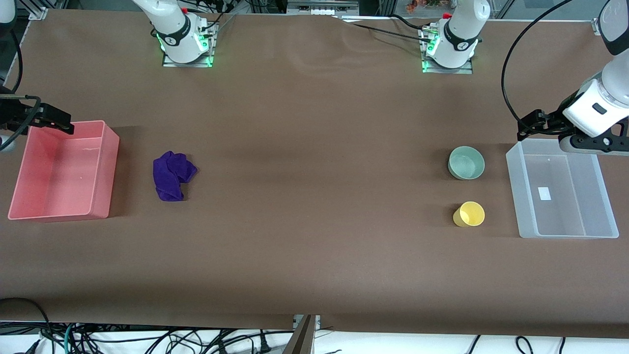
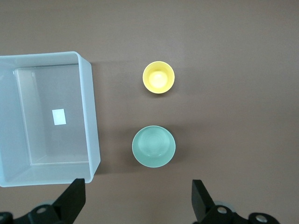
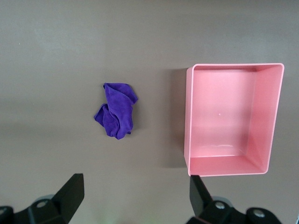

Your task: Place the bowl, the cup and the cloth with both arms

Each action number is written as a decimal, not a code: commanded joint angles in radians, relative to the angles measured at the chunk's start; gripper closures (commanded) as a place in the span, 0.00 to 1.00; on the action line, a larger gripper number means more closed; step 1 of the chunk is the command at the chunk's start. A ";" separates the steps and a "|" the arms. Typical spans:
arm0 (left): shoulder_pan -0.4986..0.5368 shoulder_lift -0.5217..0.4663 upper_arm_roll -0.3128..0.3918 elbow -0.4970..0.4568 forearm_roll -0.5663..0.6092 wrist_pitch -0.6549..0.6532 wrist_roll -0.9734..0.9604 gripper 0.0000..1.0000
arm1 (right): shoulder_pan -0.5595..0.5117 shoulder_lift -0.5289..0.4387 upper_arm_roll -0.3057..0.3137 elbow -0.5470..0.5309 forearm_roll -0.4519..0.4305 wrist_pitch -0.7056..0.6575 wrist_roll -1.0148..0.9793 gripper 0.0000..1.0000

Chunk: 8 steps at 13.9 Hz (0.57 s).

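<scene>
The pale mint-green bowl (image 1: 466, 162) stands upright toward the left arm's end of the table, beside a clear bin; it also shows in the left wrist view (image 2: 153, 146). The yellow cup (image 1: 469, 214) stands upright nearer the front camera than the bowl, and shows in the left wrist view (image 2: 158, 77). The purple cloth (image 1: 172, 174) lies bunched beside a pink bin; it shows in the right wrist view (image 3: 117, 110). My left gripper (image 1: 528, 125) (image 2: 138, 193) is open and empty, up over the table by the clear bin. My right gripper (image 1: 61, 123) (image 3: 135, 191) is open and empty, up by the pink bin.
The clear bin (image 1: 516, 196) (image 2: 91, 116) holds only a small white label and sits at the left arm's end. The pink bin (image 1: 109, 172) (image 3: 188, 121) sits empty at the right arm's end. The brown table spreads between them.
</scene>
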 commanded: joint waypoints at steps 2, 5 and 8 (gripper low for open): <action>-0.011 -0.005 0.012 0.000 -0.014 -0.001 -0.008 0.00 | -0.004 -0.003 -0.002 0.006 0.018 -0.001 0.009 0.00; -0.011 0.000 0.012 -0.001 -0.012 -0.003 -0.009 0.00 | -0.002 -0.004 -0.002 0.006 0.018 -0.001 0.009 0.00; -0.011 0.006 0.012 0.000 -0.014 -0.007 -0.008 0.00 | -0.004 -0.004 -0.002 0.006 0.018 -0.001 0.011 0.00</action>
